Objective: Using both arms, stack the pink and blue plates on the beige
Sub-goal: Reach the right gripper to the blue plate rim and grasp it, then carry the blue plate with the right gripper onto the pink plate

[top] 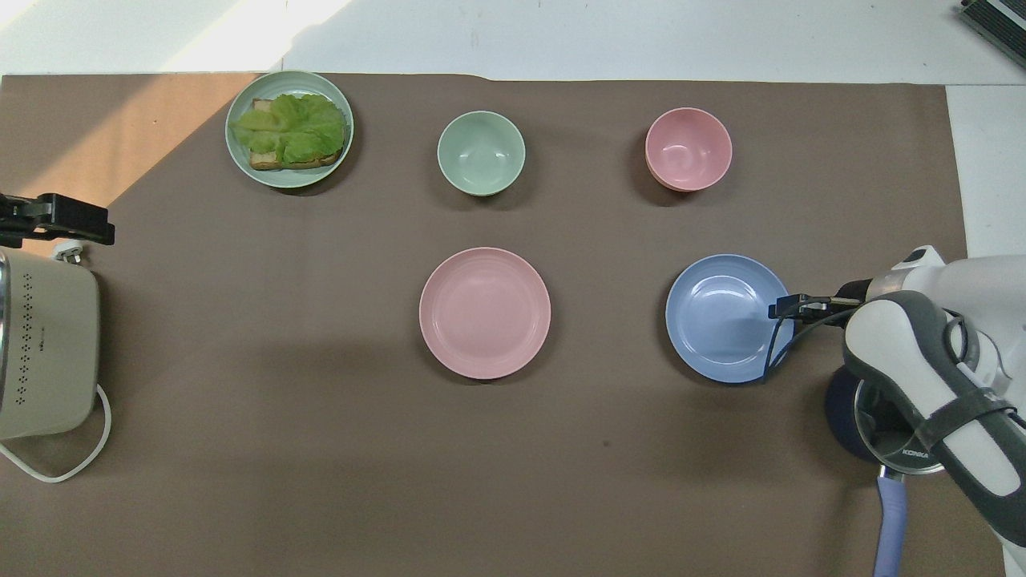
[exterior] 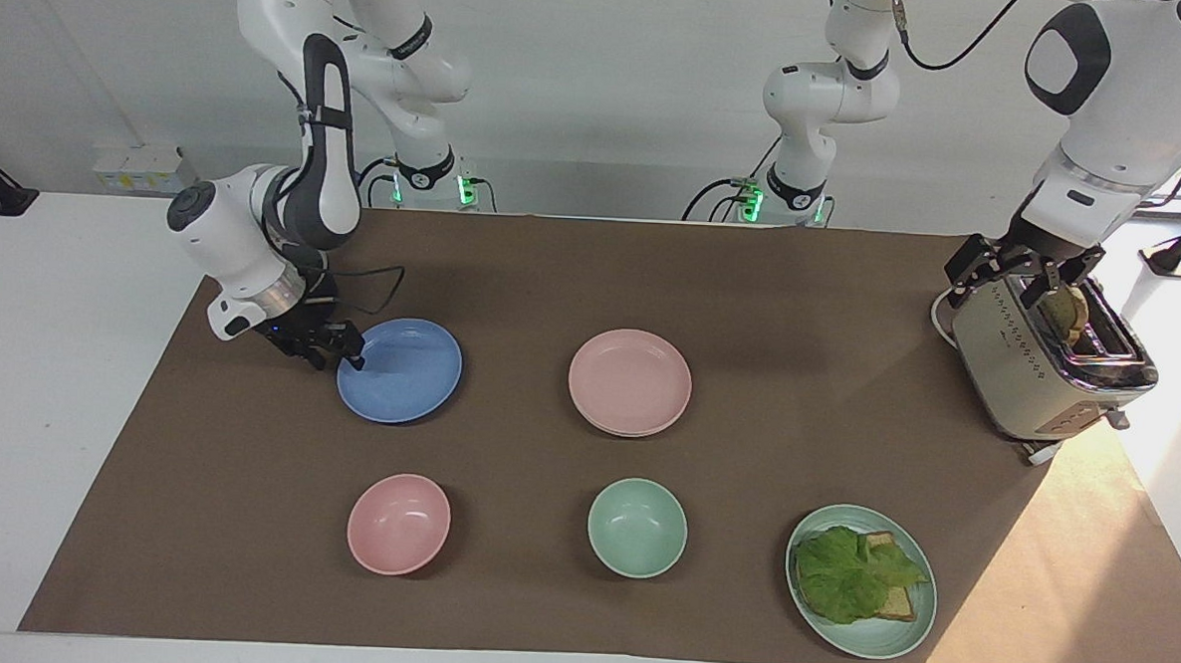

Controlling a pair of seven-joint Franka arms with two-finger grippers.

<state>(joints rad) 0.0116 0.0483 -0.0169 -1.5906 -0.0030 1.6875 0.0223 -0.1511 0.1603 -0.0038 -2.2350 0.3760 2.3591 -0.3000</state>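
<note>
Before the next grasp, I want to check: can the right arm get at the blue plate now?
Probably yes: the right gripper is at the rim of the blue plate, and nothing stands between them.

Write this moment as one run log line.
right pincer: at blue plate rim | left pincer: over toaster | pink plate: not stacked
</note>
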